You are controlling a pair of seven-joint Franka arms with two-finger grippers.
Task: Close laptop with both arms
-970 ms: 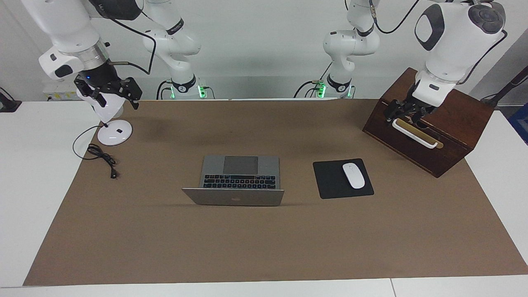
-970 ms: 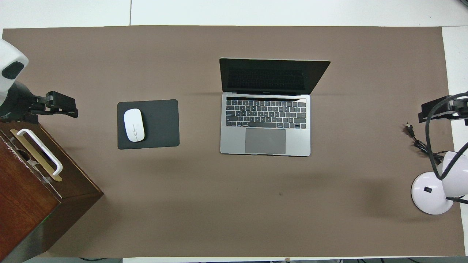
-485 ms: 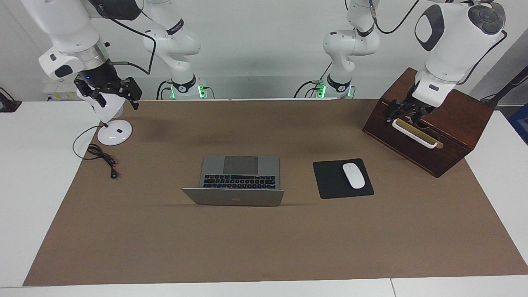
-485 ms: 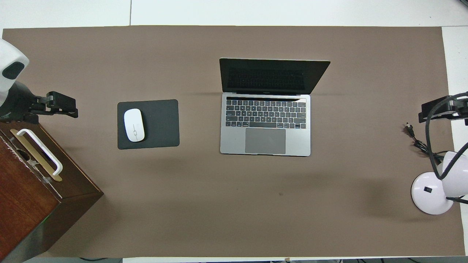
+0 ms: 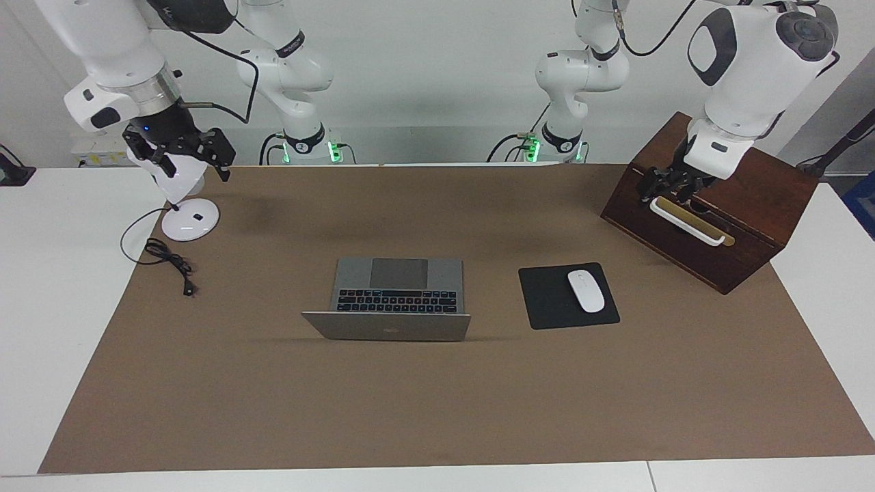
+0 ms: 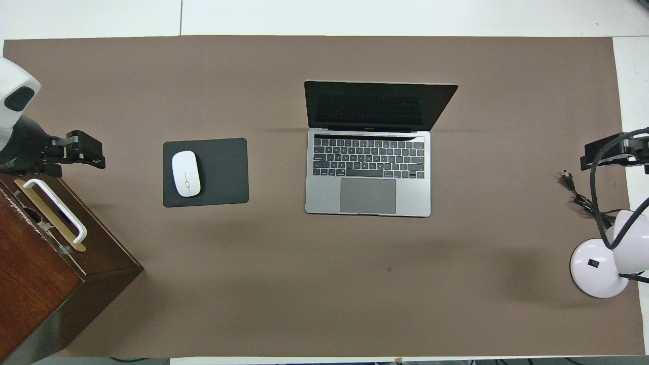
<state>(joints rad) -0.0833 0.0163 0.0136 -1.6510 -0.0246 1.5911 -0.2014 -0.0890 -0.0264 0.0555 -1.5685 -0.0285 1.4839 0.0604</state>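
The laptop (image 5: 393, 298) sits open mid-mat, beside the mouse pad (image 5: 567, 295). The left gripper (image 5: 666, 186) hangs over the wooden box (image 5: 711, 205) — fingers unreadable. The right gripper (image 5: 184, 152) — fingers spread — hovers near the lamp (image 5: 186, 205).

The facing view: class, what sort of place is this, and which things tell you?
Likely a robotics lab staged as an office desk: white arms stand at a table with an open laptop, a mouse on its pad and a desk lamp.

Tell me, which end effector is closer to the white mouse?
Left. The left end effector hangs over the wooden box beside the mouse; the right end effector hangs near the lamp.
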